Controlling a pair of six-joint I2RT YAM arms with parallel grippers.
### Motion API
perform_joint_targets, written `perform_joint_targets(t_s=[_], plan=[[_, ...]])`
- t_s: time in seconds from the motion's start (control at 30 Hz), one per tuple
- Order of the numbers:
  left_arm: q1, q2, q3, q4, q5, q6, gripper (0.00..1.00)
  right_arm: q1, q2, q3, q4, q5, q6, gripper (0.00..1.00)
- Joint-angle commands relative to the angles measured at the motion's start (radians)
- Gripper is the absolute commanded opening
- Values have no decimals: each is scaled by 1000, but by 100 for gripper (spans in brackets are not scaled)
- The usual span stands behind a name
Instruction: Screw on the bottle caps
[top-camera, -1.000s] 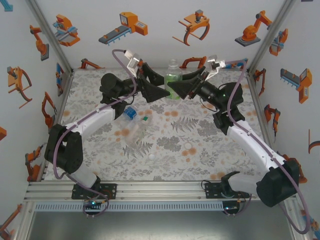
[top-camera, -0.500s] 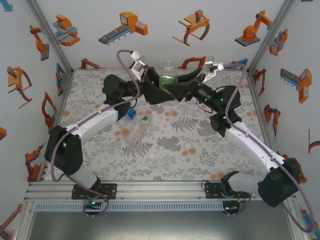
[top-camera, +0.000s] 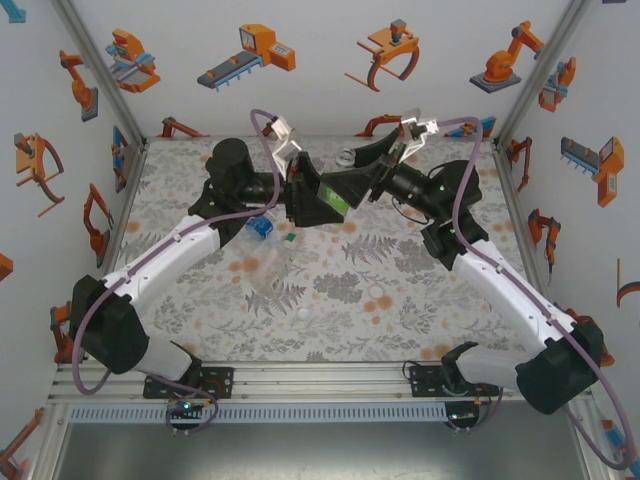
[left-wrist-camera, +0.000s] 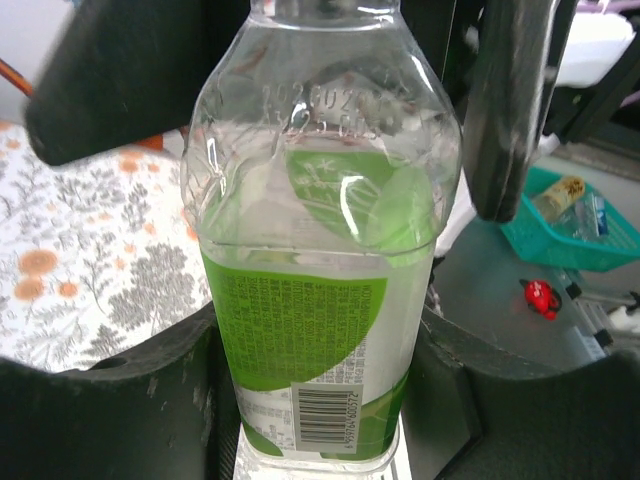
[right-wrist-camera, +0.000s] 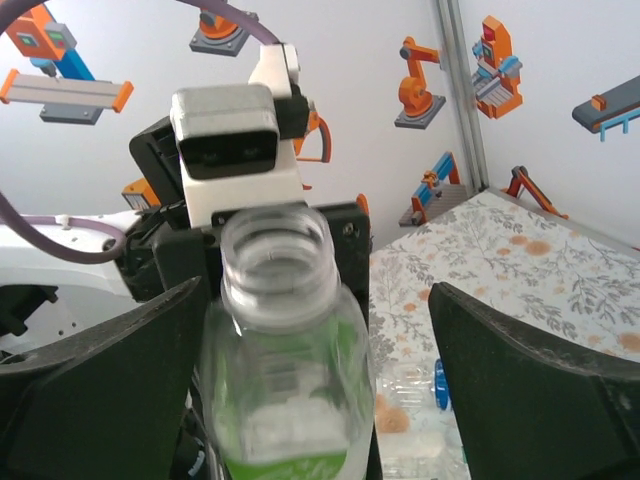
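Green bottle cap (top-camera: 289, 238) lies loose on the counter (top-camera: 400, 320), below the raised arms and apart from both. First white cap (top-camera: 380, 292) and second white cap (top-camera: 303, 313) sit nearer the front edge.

Green-tinted bottle (left-wrist-camera: 320, 300) is held up off the counter toward the back, tilted, with the neck open and no cap on it. Left pincer (left-wrist-camera: 318, 410) pinches it low on the body, one finger pressed to each side of the label. Right pincer (right-wrist-camera: 315, 320) is spread wide, its fingers standing either side of the shoulder and neck without touching, and it carries nothing.

Blue-label bottle (top-camera: 260, 228) and slim clear bottle (top-camera: 266, 272) lie on their sides beside the left arm. I cannot make out whether their necks are open.

What could go wrong, as I judge it:
- There looks to be a liquid line inside, near the top of the label. With the mouth open and the bottle leaning, more tilt or a jolt could spill it.
- The wall looks thin. If the right pincer closes on the shoulder, or the left squeezes harder, the body could buckle and push liquid out of the neck.
- The only grip is low, with the weight above it. A knock from the right fingers could pivot the bottle or slide it out.
- The two wrists are crowded close together, so a clash is likely if both move at once.
- No cap is in hand. The green one is small and flat, so it could skid away or come up crooked, and a crooked cap would cross-thread.
- The white caps lie nearby, so the wrong one could be picked.
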Motion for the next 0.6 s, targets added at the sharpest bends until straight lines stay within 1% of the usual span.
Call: perform_joint_targets(t_s=[0.0,0.1,0.17,0.3,0.4,0.47,0.5,0.53,0.57], plan=[[-15,-38,47,-216,58,162,41,5,-30,62,-67,-33,-62,76],[-19,-52,54,-277,61,196,42,5,-31,73,-77,-48,-56,67],[-22,-65,49,-296,59,210,42,5,-33,74,-84,-61,-49,59],[-31,-89,38,-293,41,208,43,7,-37,70,-98,-71,-34,46],[-38,-101,26,-281,22,201,46,7,-39,67,-88,-74,-23,33],[-42,-110,9,-260,11,187,54,8,-36,65,-69,-79,-10,25],[-43,-117,-2,-241,2,175,61,10,-35,62,-57,-80,-1,23],[-43,-123,-15,-221,-8,162,66,11,-33,61,-46,-82,5,20],[-43,-128,-28,-201,-12,153,69,14,-31,59,-36,-83,10,19]])
